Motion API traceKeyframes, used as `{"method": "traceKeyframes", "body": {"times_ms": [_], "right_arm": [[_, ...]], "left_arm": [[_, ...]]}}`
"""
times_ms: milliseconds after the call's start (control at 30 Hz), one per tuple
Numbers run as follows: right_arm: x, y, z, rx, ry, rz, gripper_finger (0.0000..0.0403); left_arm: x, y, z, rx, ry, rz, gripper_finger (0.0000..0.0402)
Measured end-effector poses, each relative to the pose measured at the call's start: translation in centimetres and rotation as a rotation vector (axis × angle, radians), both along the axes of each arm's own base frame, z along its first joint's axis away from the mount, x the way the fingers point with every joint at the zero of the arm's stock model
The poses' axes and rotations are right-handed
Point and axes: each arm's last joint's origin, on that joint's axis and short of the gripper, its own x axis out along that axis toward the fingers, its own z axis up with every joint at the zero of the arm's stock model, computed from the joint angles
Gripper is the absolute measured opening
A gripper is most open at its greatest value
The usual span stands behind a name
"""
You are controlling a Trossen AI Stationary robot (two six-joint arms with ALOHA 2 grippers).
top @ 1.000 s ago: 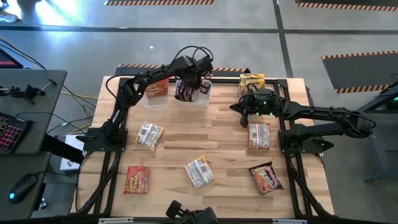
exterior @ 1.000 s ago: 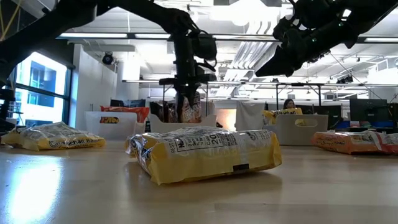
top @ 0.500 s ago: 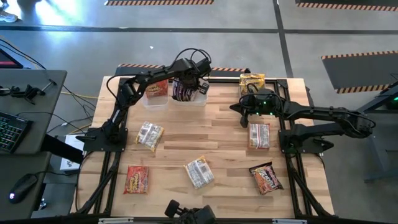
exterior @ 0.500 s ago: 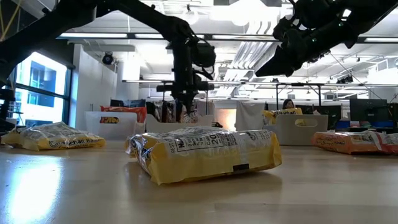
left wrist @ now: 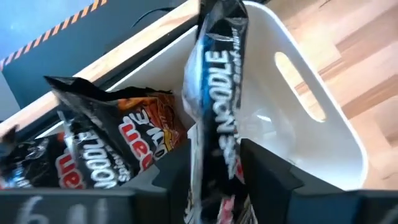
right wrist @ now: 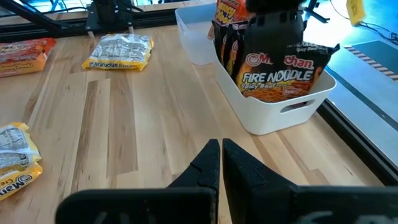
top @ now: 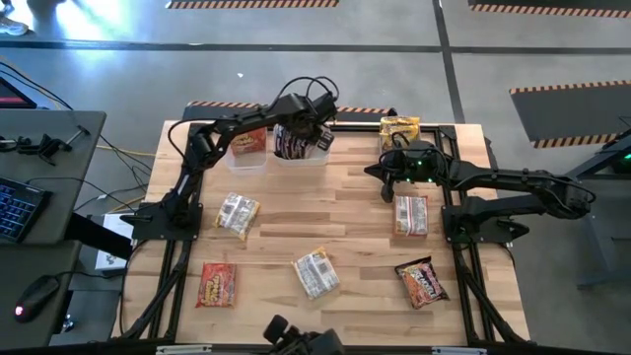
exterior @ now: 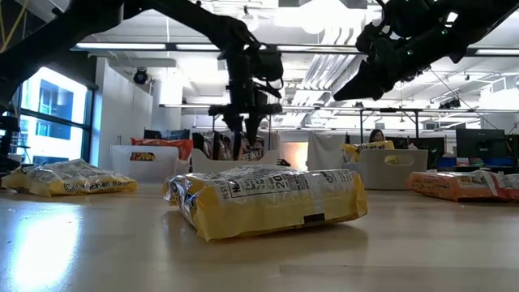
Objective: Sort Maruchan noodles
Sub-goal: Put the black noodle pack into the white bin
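Observation:
At the table's far edge my left gripper [top: 299,136] is open above the middle white tub [left wrist: 323,134]. A dark Fire Noodle packet [left wrist: 214,93] stands on edge in that tub between its fingers, beside other dark packets [left wrist: 106,155]. The right wrist view shows the packet's face [right wrist: 280,74] upright in the tub. My right gripper [right wrist: 221,155] is shut with nothing in it and hangs above the table right of centre [top: 386,187]. Yellow packets [top: 238,213] [top: 315,273] [top: 410,214] and red-orange packets [top: 217,284] [top: 424,282] lie flat on the table. My left gripper points down into the middle tub with one finger [left wrist: 267,180] on each flat side of the dark packet's upper end [left wrist: 214,180]. I cannot tell whether the fingers touch it. The packet stands upright with its lower end in the tub.
The left tub [top: 246,150] holds a red-orange packet, and the right tub [top: 399,131] holds yellow ones. All three tubs stand in a row at the far edge. Bare wood lies between the loose packets in the middle of the table [top: 325,212].
My left gripper has opened above the middle tub and let go of the dark packet. The packet has sunk from between the shut fingers and now stands upright in the tub.

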Motion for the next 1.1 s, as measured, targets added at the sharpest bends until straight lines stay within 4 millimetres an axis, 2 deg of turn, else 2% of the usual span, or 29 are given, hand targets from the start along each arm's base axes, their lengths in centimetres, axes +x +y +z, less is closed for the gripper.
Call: {"method": "traceKeyframes", "body": {"times_ms": [167,400,667,800,1033,1100], "right_arm": [[0.0,0.0,0.0,0.0,0.0,0.0,0.0],[0.0,0.0,0.0,0.001,0.002,0.0,0.0],[0.0,0.0,0.0,0.001,0.003,0.0,0.0],[0.0,0.0,0.0,0.001,0.003,0.0,0.0],[0.0,0.0,0.0,0.001,0.003,0.0,0.0],[0.0,0.0,0.0,0.001,0.003,0.0,0.0]], "left_arm": [[-0.8,0.2,1.5,0.043,-0.006,0.023,0.0146],[-1.0,0.2,1.1,0.033,0.04,-0.002,0.0135],[-0.6,0.6,1.2,0.023,-0.016,-0.049,0.014],[-0.7,0.8,1.1,0.004,-0.028,-0.044,0.0111],[-0.8,0.9,1.2,0.01,-0.026,-0.03,0.0013],[-0.8,0.8,1.1,0.009,-0.024,-0.028,0.0005]]}}
